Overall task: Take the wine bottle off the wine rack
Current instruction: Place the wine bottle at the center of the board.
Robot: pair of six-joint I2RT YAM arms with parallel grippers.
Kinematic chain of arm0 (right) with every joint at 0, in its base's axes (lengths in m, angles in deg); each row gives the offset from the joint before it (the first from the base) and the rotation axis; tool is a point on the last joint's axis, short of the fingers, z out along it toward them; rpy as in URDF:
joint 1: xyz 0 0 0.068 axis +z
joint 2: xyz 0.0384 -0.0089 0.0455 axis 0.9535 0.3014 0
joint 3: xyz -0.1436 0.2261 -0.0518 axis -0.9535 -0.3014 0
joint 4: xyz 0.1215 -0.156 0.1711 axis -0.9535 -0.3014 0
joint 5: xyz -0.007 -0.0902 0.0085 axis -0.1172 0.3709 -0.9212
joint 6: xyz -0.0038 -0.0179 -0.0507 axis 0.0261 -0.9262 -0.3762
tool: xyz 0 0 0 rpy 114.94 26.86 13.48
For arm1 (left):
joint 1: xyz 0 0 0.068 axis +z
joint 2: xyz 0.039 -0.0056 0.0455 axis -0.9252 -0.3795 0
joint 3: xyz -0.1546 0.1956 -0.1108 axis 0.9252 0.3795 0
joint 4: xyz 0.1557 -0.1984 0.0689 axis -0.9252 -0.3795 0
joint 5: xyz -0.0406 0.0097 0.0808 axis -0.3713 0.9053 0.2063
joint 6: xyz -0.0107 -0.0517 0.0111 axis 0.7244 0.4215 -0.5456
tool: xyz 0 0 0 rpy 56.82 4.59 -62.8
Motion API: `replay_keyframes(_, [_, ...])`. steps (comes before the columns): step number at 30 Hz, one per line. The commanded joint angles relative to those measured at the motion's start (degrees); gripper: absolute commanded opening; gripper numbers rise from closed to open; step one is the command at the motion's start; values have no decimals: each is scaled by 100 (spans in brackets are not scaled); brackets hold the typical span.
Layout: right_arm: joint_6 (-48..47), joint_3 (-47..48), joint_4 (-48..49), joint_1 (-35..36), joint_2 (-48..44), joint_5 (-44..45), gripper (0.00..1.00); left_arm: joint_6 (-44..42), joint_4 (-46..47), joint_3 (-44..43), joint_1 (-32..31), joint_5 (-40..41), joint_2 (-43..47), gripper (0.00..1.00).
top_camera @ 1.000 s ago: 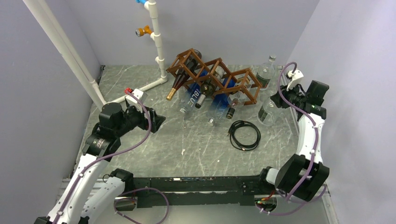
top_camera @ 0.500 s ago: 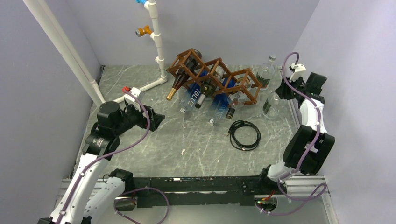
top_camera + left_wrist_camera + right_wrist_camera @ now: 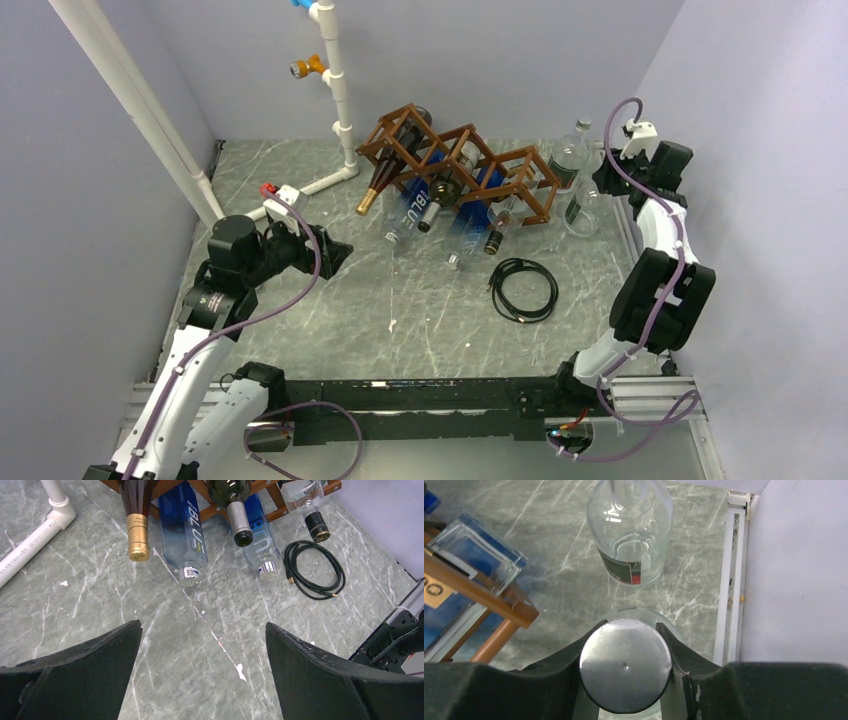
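Observation:
The brown wooden wine rack [image 3: 462, 165] stands at the back middle, with several bottles lying in its cells, necks toward me. Among them are a dark wine bottle with gold foil [image 3: 137, 527] and a blue bottle [image 3: 184, 532]. My right gripper [image 3: 600, 190] is shut on the silver cap [image 3: 625, 672] of a clear glass bottle [image 3: 580, 212], holding it upright just right of the rack's right end [image 3: 499, 607]. My left gripper [image 3: 202, 635] is open and empty over bare tabletop in front of the rack's left part [image 3: 335, 255].
A second clear bottle with a green and red label [image 3: 630, 535] stands just beyond the held one, near the right wall rail [image 3: 731, 575]. A coiled black cable [image 3: 523, 288] lies in front of the rack. White pipes [image 3: 335, 90] rise at the back left.
My right arm has carried the clear bottle a little further back toward the wall, still beside the rack's right end. The left arm has barely moved.

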Motion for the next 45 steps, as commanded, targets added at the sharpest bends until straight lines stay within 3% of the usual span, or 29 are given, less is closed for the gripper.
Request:
replay_keyframes(1, [238,765,1277,140,-1,116,0,41,257,26,63,-161,-25,100])
replay_keyframes(45, [411,1897,1266,404,1221,258,0,87,294,44,207,-255,-96,99])
